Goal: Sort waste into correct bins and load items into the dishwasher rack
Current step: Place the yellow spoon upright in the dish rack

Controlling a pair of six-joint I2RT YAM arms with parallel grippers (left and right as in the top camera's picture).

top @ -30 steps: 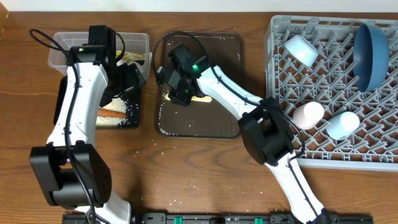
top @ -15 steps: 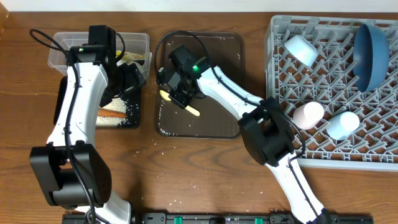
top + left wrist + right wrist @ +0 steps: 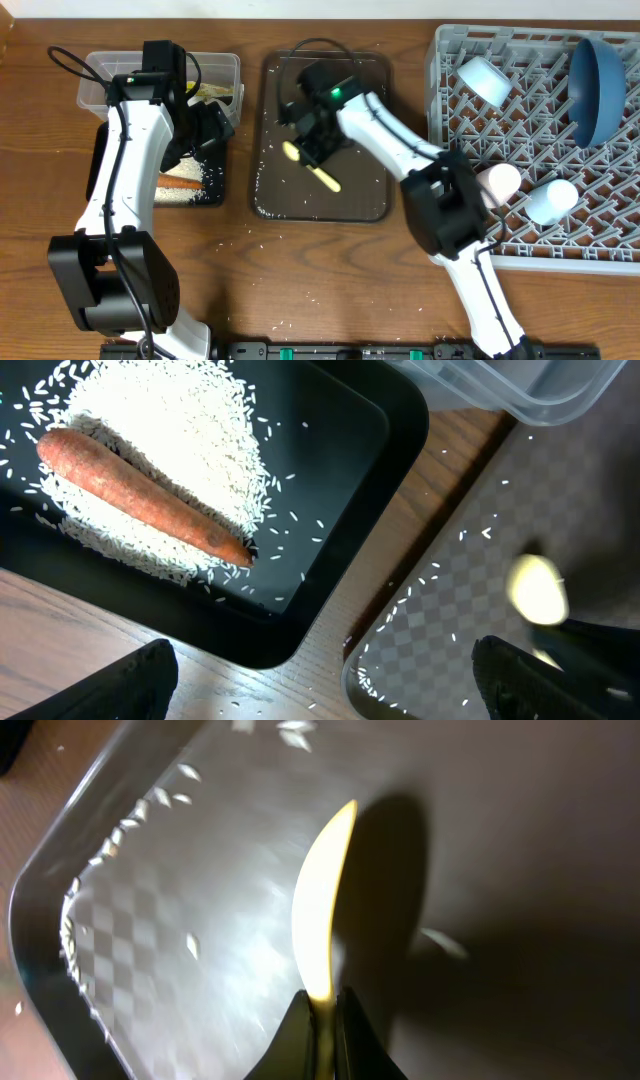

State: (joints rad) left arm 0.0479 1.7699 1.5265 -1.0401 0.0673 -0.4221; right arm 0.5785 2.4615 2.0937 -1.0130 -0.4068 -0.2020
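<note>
My right gripper (image 3: 316,148) is shut on the handle of the pale yellow spoon (image 3: 312,168) and holds it above the dark brown serving tray (image 3: 370,205). In the right wrist view the fingers (image 3: 322,1020) pinch the spoon (image 3: 322,910). My left gripper (image 3: 214,126) is open and empty at the inner edge of the black tray (image 3: 215,190). Its fingers (image 3: 330,690) are spread wide. The orange carrot stick (image 3: 140,495) lies on the rice heap (image 3: 190,440) in the black tray. White paper with a yellow-green wrapper (image 3: 215,92) lies in the clear tub (image 3: 100,85).
The grey dishwasher rack (image 3: 520,130) at the right holds the dark blue bowl (image 3: 598,85), the light blue bowl (image 3: 483,78), the pink cup (image 3: 497,183) and the light blue cup (image 3: 552,200). Loose rice grains dot the brown tray (image 3: 150,920) and the wooden table.
My right gripper has taken the spoon off the brown tray and moved it to the right above the tray. The left arm has not moved.
</note>
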